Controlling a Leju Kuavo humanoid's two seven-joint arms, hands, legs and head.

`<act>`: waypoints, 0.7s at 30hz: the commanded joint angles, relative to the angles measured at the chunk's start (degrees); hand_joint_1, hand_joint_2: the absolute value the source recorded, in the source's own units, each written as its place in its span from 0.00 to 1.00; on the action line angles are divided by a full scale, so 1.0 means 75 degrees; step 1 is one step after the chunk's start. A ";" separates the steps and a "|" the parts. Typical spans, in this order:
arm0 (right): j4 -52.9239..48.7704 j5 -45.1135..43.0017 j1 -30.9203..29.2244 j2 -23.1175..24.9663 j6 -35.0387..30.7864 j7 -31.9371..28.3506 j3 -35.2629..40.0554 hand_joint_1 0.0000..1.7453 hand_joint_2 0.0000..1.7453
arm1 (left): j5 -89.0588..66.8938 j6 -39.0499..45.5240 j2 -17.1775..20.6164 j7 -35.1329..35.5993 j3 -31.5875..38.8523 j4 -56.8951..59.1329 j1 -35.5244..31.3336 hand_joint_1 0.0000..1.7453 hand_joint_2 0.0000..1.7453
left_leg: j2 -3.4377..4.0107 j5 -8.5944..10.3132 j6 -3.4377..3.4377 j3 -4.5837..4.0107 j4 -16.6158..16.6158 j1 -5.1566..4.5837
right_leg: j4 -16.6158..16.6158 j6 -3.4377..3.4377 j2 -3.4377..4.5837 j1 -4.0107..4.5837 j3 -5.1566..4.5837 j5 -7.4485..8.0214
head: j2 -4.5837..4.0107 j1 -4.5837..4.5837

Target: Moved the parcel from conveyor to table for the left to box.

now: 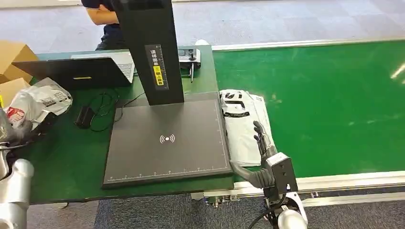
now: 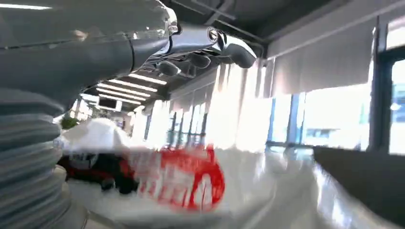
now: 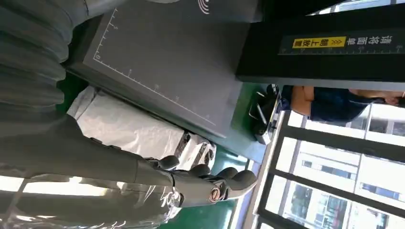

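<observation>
Green bench [image 1: 67, 162] carrying a dark scanner plate [image 1: 167, 143]; beside it, a white parcel [image 1: 246, 129] on the green conveyor [image 1: 334, 109], under the right hand [image 1: 262, 140], fingers spread; left hand [image 2: 200, 50] cannot tell.

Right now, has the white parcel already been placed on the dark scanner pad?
No, the white parcel lies on the green conveyor beside the scanner pad.

You've got the parcel [image 1: 243, 126] on the conveyor [image 1: 334, 105], right of the scanner pad [image 1: 165, 140]; laptop [image 1: 76, 71] behind-left on the table [image 1: 62, 157].
</observation>
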 commanded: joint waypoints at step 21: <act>0.0782 -0.0121 -0.0079 -0.0001 -0.0200 -0.0487 0.0116 0.00 1.00 | 0.7453 -0.2419 -0.3018 -0.2791 -0.2120 -0.4851 0.1846 0.00 1.00 | -0.0007 0.0002 0.0010 0.0012 -0.0009 -0.0005 | -0.0015 -0.0003 -0.0002 -0.0004 0.0014 0.0008 | 0.0000 0.0000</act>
